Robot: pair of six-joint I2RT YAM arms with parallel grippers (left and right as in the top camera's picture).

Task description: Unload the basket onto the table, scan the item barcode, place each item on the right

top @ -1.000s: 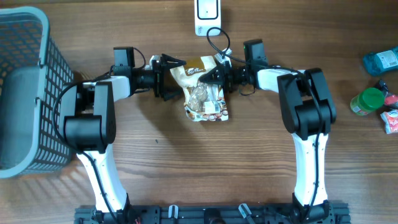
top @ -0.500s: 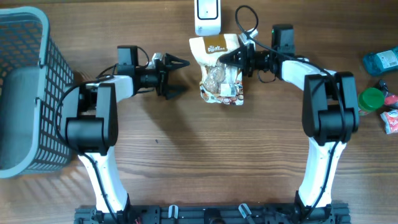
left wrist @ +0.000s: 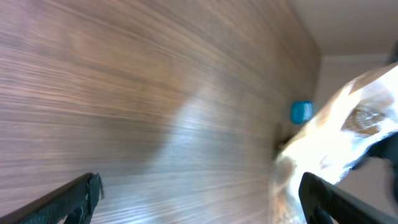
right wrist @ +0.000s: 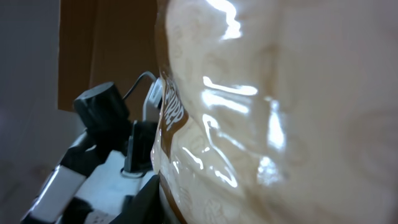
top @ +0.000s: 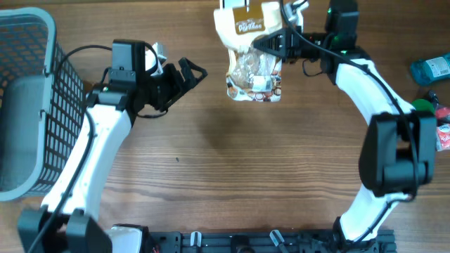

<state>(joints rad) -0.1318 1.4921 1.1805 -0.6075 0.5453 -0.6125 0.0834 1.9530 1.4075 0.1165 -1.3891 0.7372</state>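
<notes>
item: snack bag (top: 252, 60), held at far edge of worktop (top: 211, 176).
right end effector (top: 271, 43): clamped on bag's side.
left end effector (top: 184, 76): wide open, empty.
risk: one-sided pinch lets bag twist; glossy film glare hides barcode.

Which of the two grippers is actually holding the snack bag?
The right gripper: its jaws are shut on the snack bag. The left gripper stands wide open, apart from the bag, holding nothing.

Wooden table (top: 211, 176) carries a grey basket (top: 67, 98) at left, blue packet (top: 430, 68) at right
</notes>
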